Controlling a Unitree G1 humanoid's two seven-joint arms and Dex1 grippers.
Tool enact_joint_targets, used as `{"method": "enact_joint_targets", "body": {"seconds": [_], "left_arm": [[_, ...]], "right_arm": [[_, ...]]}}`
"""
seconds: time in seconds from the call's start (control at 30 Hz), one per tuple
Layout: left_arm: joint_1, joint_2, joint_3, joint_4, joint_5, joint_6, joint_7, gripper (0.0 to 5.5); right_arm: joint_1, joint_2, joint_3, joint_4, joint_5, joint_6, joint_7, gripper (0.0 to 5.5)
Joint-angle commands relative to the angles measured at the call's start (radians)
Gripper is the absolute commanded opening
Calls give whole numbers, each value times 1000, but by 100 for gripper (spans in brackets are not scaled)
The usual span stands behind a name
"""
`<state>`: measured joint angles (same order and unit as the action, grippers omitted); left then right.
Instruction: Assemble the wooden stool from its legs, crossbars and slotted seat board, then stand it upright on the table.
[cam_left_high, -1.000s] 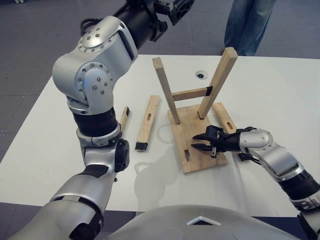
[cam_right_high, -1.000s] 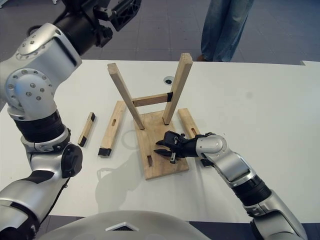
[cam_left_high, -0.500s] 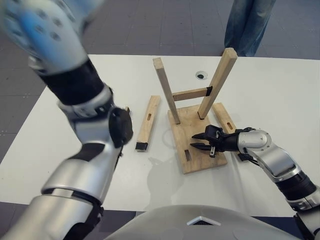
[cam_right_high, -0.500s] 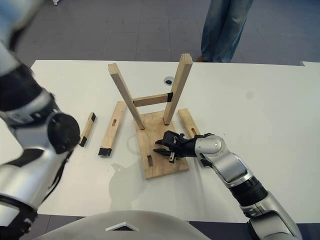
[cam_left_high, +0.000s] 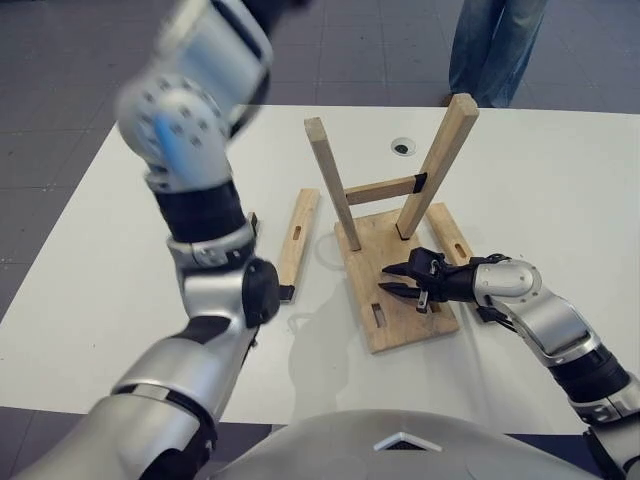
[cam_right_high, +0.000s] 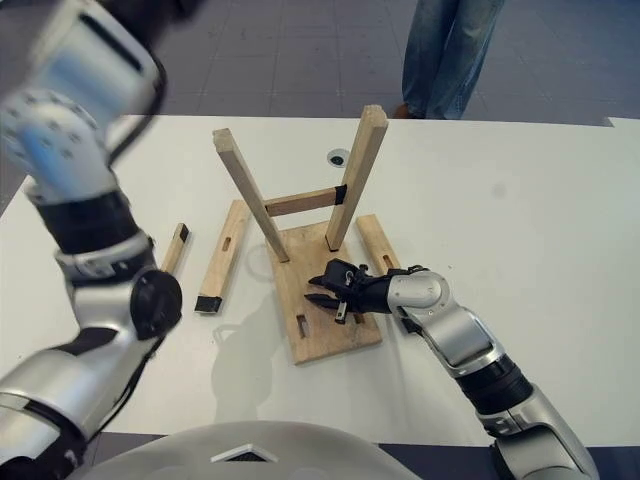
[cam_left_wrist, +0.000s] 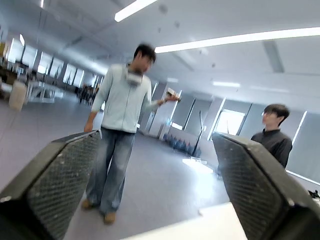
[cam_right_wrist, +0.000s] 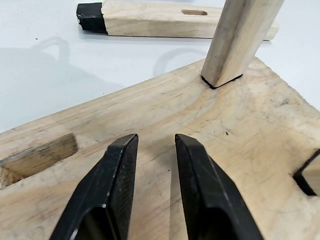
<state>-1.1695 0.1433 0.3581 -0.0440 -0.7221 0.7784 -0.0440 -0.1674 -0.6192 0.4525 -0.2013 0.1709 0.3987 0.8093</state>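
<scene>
While its jaws gape, the right claw (cam_left_high: 383, 280) overlies the seat board (cam_left_high: 375, 252).

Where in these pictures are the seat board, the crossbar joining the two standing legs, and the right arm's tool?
seat board (cam_left_high: 405, 325), left eye view, bare wood near its front corner.
crossbar (cam_left_high: 380, 188), left eye view, middle of the bar.
right tool (cam_left_high: 383, 280), left eye view, midway between its fingertips.

Loose leg (cam_left_high: 444, 233) ends hidden behind right hand (cam_left_high: 385, 280).
</scene>
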Motion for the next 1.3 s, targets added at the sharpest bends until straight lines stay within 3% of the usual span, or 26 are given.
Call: {"method": "enact_joint_targets", "body": {"seconds": [0.03, 0.1, 0.3, 0.4, 0.47, 0.57, 0.67, 0.83, 1.3], "left_arm": [[-47, 78, 37, -91, -66, 97, 58, 412], [57, 127, 22, -186, -49, 171, 98, 412], [525, 223, 89, -554, -47, 451, 213, 412], [766, 219, 101, -703, -68, 559, 202, 407], [904, 209, 82, -753, -62, 578, 186, 407], [1014, 186, 51, -761, -31, 548, 171, 407], [1036, 187, 24, -745, -4, 513, 159, 407], [1017, 218, 4, -718, 26, 491, 124, 407], [939, 199, -40, -656, 88, 453, 116, 407]], "right_arm": [[4, 60, 27, 133, -72, 117, -77, 133], [-25, 98, -24, 113, -13, 161, -86, 133], [-75, 16, -404, -238, 336, 508, -56, 133], [-9, -148, -577, -349, 479, 628, 39, 183], [102, -316, -622, -351, 478, 605, 177, 223], [284, -554, -549, -249, 319, 379, 394, 272], [344, -616, -437, -154, 182, 182, 480, 272], [410, -565, -321, -135, 81, 56, 462, 272], [246, -245, -81, -86, -38, 109, 234, 272]]}}
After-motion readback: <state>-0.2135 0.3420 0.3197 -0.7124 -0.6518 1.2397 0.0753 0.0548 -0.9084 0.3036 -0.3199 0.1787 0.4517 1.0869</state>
